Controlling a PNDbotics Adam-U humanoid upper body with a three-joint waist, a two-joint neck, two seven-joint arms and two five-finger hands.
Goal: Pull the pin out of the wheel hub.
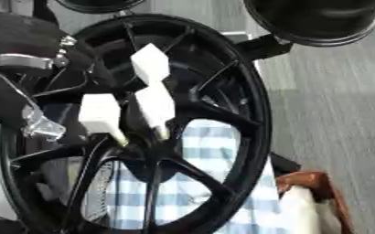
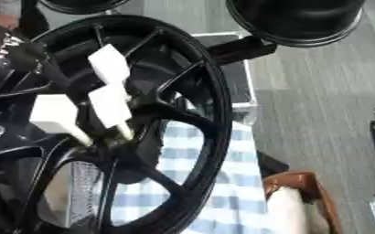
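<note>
Setting: workshop or robot test bay, judged from the fittings. Evidence: a large black spoked wheel rim standing upright on a black bracket, white block-shaped pins set around its hub, a bare grey floor, and round black wheel rims at the upper edge. Also present: blue-and-white checked cloth behind the spokes and a brown leather-like item at lower right.
</note>
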